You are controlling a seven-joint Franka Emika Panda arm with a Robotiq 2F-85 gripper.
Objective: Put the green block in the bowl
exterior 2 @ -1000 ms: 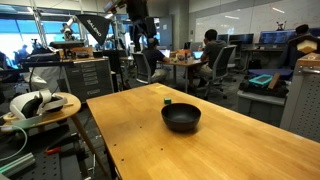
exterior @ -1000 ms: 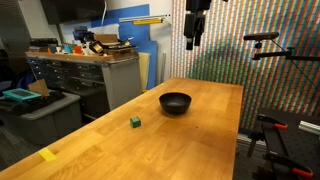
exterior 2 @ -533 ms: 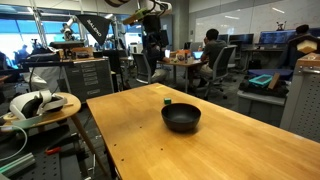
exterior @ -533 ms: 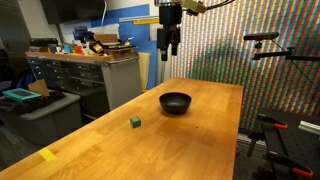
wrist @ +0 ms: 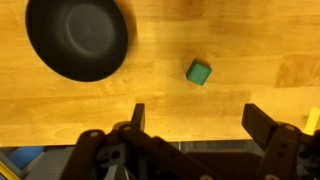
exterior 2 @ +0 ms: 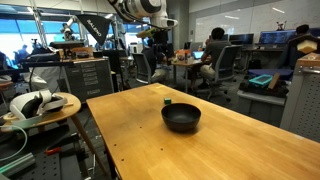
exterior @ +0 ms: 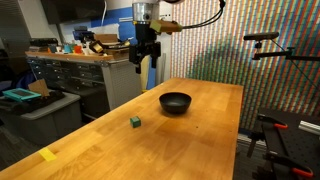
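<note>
Gripper (exterior: pixel 146 62) hangs high over the far-left edge of the table (exterior: pixel 195 140). Jaws spread wide, nothing between them, so it's empty.

Green block (exterior: pixel 134 121) sits on bare tabletop, left of the bowl (exterior: pixel 175 102) and a bit nearer. Clearly apart from it, not touching. Not in the bowl yet, so imo we're at approach stage, pre-grasp.

Key relation: in an exterior view the block is well below the gripper and toward the near side, maybe a hair left. So next move = mostly down + come nearer, little sideways.

Wrist view agrees. Block (wrist: pixel 198 71) lies just ahead of the gap between the jaws and approx centred between them, with the gripper (wrist: pixel 200 120) midpoint almost in line w/ it. Bowl (wrist: pixel 78 38) is off to the upper left of that pic, well clear of the jaw line, so I don't expect a rim clash on descent.

Block's a cube, so no long axis to align to. Its faces look slightly rotated vs the jaw line in wrist view. A small yaw tweak prob gives flatter contact, else it could twist when pinched. Can't tell the exact angle at this res.

After the grasp: lift, carry right + slightly far to the bowl, release over its middle.
</note>
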